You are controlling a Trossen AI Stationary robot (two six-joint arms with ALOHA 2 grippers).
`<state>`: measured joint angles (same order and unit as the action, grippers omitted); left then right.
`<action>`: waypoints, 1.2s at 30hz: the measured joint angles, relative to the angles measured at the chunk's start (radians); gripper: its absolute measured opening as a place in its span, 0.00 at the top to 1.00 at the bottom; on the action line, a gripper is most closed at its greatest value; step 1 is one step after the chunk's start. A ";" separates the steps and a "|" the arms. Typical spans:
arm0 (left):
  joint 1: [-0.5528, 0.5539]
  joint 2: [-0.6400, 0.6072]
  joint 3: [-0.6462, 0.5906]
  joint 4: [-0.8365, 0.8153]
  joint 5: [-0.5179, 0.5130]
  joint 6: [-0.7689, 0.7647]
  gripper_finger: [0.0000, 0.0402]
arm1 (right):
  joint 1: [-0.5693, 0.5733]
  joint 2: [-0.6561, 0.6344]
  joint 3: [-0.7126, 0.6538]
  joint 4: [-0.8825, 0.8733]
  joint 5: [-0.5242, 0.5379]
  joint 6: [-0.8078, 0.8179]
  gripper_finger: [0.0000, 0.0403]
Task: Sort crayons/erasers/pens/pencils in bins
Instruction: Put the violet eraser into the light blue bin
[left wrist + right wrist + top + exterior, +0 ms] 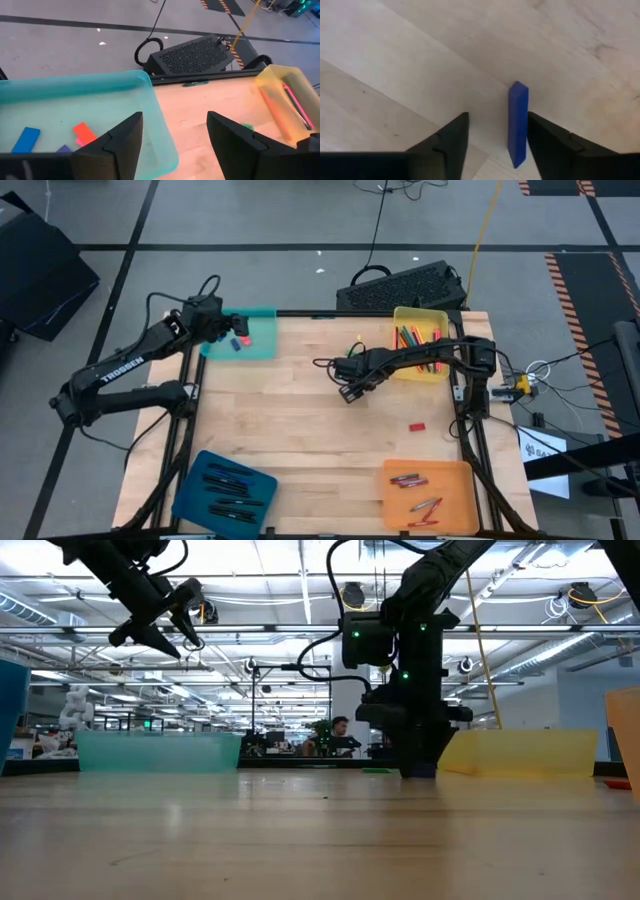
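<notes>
Reading TROSSEN on the left arm from above, its left gripper (232, 326) hangs at the teal bin's (262, 348) edge, the right gripper (349, 392) low over bare mid-surface (290, 415), a red eraser (417, 426) lying apart. Left wrist: fingers spread wide above the teal rim. Right wrist: jaws parted around a slim blue eraser (517, 122), touching one finger.

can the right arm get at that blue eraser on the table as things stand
Probably yes. The right gripper is open and down at the tabletop, with the blue eraser standing between its fingers, close to one of them. Nothing lies between them on the bare wooden table.
</notes>
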<state>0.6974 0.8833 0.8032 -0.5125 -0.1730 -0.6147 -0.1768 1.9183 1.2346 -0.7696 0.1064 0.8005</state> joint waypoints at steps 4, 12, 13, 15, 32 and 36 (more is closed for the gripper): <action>0.000 0.000 0.000 0.000 0.000 0.000 0.44 | 0.000 0.001 -0.002 -0.003 -0.001 -0.001 0.67; -0.009 0.002 0.000 0.016 0.152 -0.050 0.44 | 0.000 -0.040 -0.009 -0.008 -0.007 -0.092 0.96; -0.018 0.006 0.000 0.026 0.184 -0.055 0.44 | 0.005 -0.054 -0.009 0.001 -0.007 -0.116 0.96; -0.038 0.017 0.000 0.044 0.247 -0.089 0.44 | 0.019 -0.098 -0.009 0.024 0.017 -0.179 0.95; -0.350 0.353 -0.001 0.538 0.504 -0.739 0.44 | 0.255 -0.266 -0.005 0.421 0.610 -1.213 0.95; -0.393 0.453 -0.001 0.756 0.552 -0.939 0.44 | 0.272 -0.266 -0.005 0.534 0.773 -1.383 0.96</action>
<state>0.3042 1.3368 0.8024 0.2435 0.3791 -1.5533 0.0955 1.6527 1.2293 -0.2356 0.8790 -0.5826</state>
